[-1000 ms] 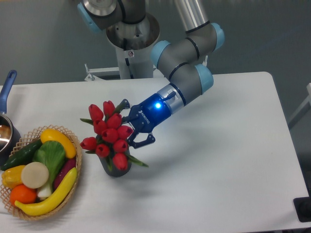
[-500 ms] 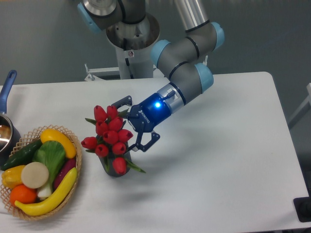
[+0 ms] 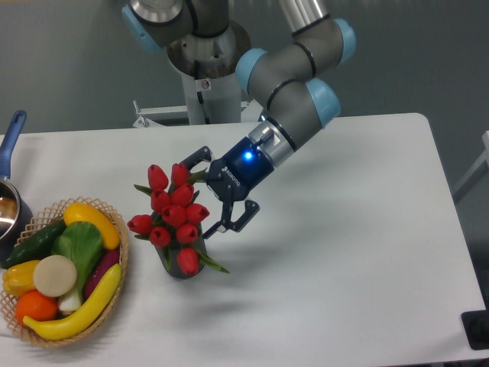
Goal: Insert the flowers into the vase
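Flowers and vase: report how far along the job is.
Done: the flowers stand in the vase, their buds hiding its mouth. In hand: the gripper is beside the bunch with its jaws spread, gripping nothing. Left: pulling the arm clear; whether the bunch stands unaided can't be judged.

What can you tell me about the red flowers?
The flowers are a bunch of about nine red tulip buds with green leaves and stems. They look smooth like plastic. Their stems go down into the small dark vase on the white table, and one bud droops over its front. The bunch stands up, leaning a little, and spreads wider than the vase. The robot's pincer is open just to the right of the buds; its fingers look apart from them. The vegetable basket sits beside them.
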Controlling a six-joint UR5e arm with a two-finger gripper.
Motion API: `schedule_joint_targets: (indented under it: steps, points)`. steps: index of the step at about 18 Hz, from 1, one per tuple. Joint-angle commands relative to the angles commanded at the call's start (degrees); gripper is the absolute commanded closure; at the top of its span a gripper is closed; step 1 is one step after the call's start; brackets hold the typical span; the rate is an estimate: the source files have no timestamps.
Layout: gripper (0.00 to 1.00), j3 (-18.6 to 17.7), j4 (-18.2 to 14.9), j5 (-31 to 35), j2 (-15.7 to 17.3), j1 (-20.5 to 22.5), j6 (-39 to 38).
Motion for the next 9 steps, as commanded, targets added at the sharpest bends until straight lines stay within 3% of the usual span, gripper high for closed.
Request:
schedule_joint_targets:
  steps: [9]
  points:
    - [0.00,0.79,-1.05,15.38,12.56,7.55,-0.79]
